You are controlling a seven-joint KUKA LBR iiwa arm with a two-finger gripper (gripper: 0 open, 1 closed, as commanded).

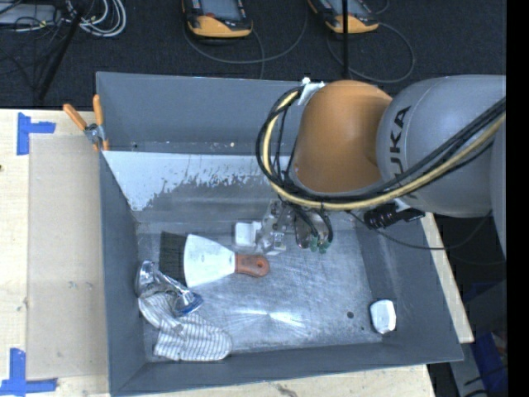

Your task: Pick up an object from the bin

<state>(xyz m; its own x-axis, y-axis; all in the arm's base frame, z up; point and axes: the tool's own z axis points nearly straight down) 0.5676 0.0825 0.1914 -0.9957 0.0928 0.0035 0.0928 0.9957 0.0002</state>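
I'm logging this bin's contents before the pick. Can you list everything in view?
brush: one; black bristles, white body, red-brown handle; left of the bin's middle, lying flat.
small block: one; white; just above the brush handle, beside the gripper.
crumpled shiny thing: one; silvery; lower left, below the bristles.
striped cloth: one; white and grey; lower left corner, bunched up.
small rounded thing: one; white; lower right, alone.
bin: one; grey metal; holds all of the above.
handheld devices: two; orange and black; on the dark floor beyond the bin.
gripper: one; metal; low over the bin's middle, next to the white block.
wrist cover: one; orange.
arm: one; grey, with cables looped around it.
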